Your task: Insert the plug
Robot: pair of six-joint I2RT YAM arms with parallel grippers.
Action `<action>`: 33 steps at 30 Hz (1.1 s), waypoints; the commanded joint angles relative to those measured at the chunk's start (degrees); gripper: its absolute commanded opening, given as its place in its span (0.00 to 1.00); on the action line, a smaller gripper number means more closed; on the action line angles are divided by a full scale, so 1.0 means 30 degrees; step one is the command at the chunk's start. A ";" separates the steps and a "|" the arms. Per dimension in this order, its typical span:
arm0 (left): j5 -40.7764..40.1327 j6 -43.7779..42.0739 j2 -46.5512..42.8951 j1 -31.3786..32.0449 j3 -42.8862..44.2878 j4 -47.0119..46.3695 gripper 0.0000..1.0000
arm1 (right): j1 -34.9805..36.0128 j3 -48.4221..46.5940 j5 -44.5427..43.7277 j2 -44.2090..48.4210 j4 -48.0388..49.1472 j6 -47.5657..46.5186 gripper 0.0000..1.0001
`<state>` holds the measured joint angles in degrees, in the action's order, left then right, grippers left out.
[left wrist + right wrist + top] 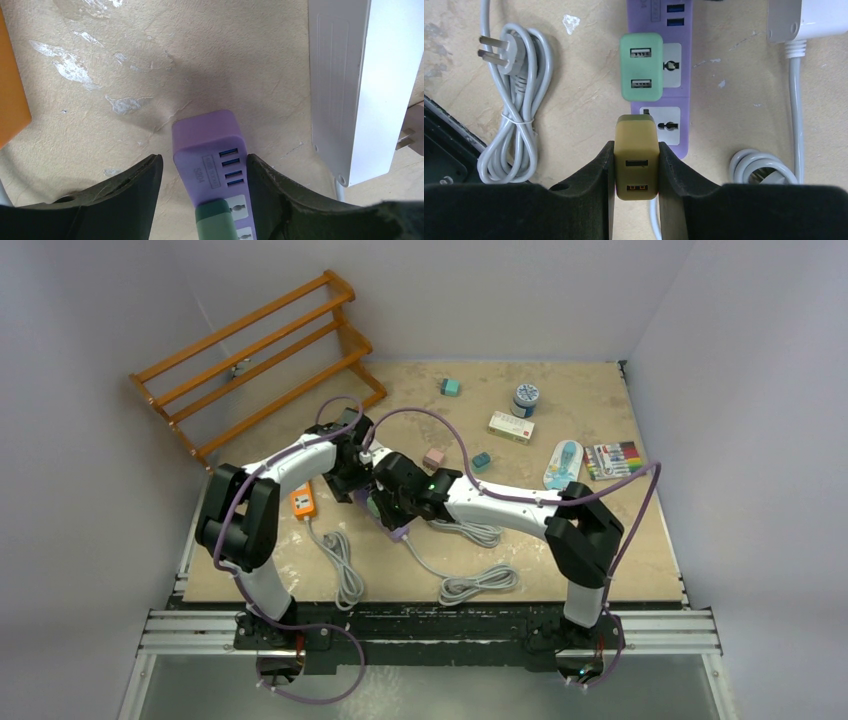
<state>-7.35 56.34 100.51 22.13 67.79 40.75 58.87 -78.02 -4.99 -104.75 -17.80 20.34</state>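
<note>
Beige, scuffed tabletop (600, 540) between white walls.

Top view. Long purple plastic power strip (398, 532) lay at the table's centre, mostly hidden beneath both arms. Left pincer (352, 465) and right pincer (385, 502) met over it. Orange power strip (303, 501) lay just left.

Left wrist view. Left pincer (202, 165) stood spread, straddling the purple power strip (207, 135) at its USB end: one finger against its side, a slight gap at the other, nothing clamped. Mint-green adapter (214, 215) already seated in a socket.

Right wrist view. Right pincer (636, 150) was clamped on the olive-yellow, box-shaped plastic charger plug (636, 132), held by its two flat sides, USB ports facing the camera.
- Handling, as judged: light, rigid, smooth shell; liable to slip or tilt under push-in force. The flat sides are the sound hold.
- Position: overlapping the strip's edge, just beside the free white socket (664, 125), next below the mint-green adapter (641, 67). Pins hidden; contact with the strip could not be told.
</note>
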 commanded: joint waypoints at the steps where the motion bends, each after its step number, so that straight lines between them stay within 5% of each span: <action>1: -0.0274 -0.0440 -0.0146 -0.0282 -0.0177 -0.0285 0.64 | 0.0121 -0.0884 -0.0379 0.0194 -0.0657 -0.0022 0.00; 10: 0.0003 -0.0586 -0.1635 -0.0285 0.0294 -0.0410 0.92 | 0.0115 -0.0980 -0.0445 0.0229 -0.1160 -0.0101 0.00; 33: -0.0363 -0.0644 -0.1568 -0.0488 -0.0506 -0.0573 0.93 | 0.0079 -0.1746 -0.0673 -0.1031 -0.1708 -0.0267 0.00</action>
<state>-7.75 54.89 97.06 21.06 67.09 40.27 58.87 -80.68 -5.30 -107.11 -22.55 20.25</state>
